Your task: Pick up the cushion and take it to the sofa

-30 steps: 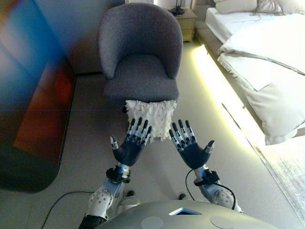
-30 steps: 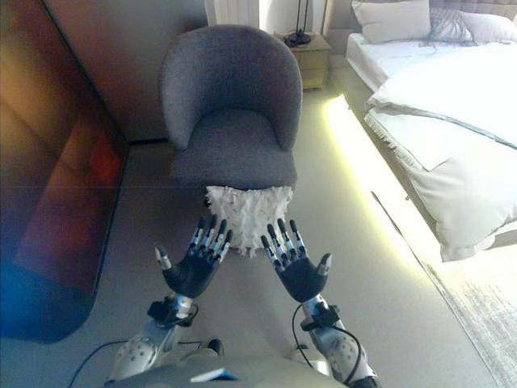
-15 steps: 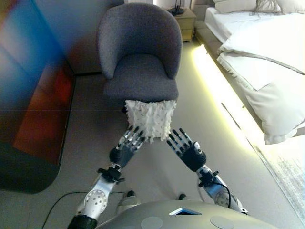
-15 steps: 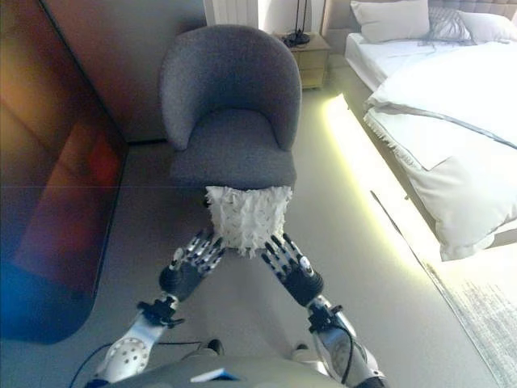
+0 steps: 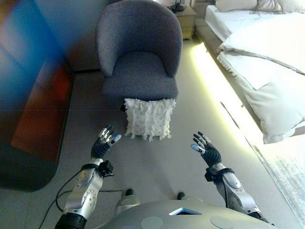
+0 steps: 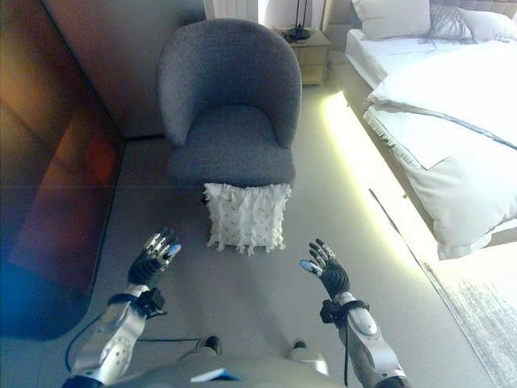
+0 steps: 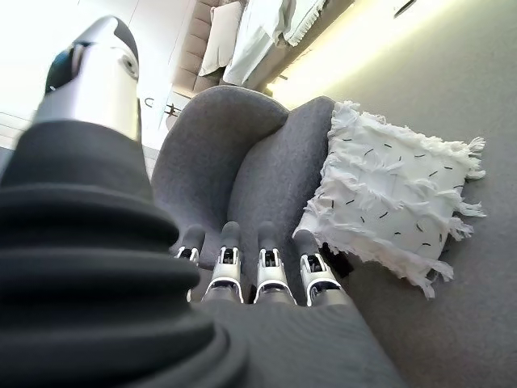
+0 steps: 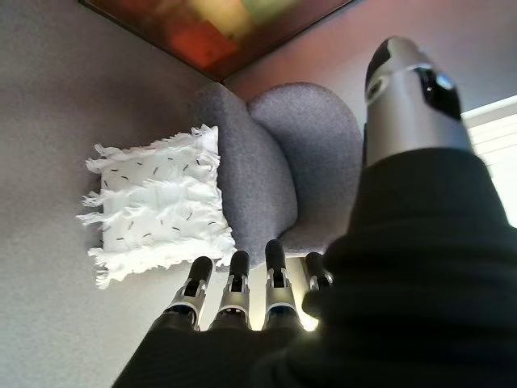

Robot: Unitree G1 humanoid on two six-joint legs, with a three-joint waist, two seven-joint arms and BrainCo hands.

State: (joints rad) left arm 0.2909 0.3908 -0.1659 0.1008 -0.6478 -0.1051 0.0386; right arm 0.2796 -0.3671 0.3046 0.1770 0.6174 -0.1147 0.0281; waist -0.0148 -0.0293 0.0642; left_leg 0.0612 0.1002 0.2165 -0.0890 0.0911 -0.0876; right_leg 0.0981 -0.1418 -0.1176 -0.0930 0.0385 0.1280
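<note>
Grey carpeted bedroom floor [image 5: 157, 162], lit along one side by a glowing strip under the bed. Standing on that floor: white fringed cushion [image 5: 149, 119] with small dark flecks, upright, leaning against the front of the grey armchair [image 5: 139, 50], touching its seat edge. No hand on the cushion. Left hand [image 5: 103, 143] raised off the floor, on the robot's left of the cushion and clearly apart from it, palm turned inward, fingers straight and slightly spread, holding nothing; same seen from the left wrist view, where the fingers [image 7: 266, 267] reach toward the chair with the cushion [image 7: 388, 210] beyond them, untouched. Right hand [image 5: 206, 150] likewise raised, well off to the robot's right of the cushion and nearer the lit strip, fingers relaxed and loosely spread, empty; in the right wrist view the fingers [image 8: 234, 295] point at the chair with the cushion [image 8: 157, 202] off to one side. Farther out: bed [image 5: 267, 57] with white bedding on the right, small nightstand [image 5: 185, 19] behind the chair, dark reflective panel [image 5: 33, 95] on the left.
</note>
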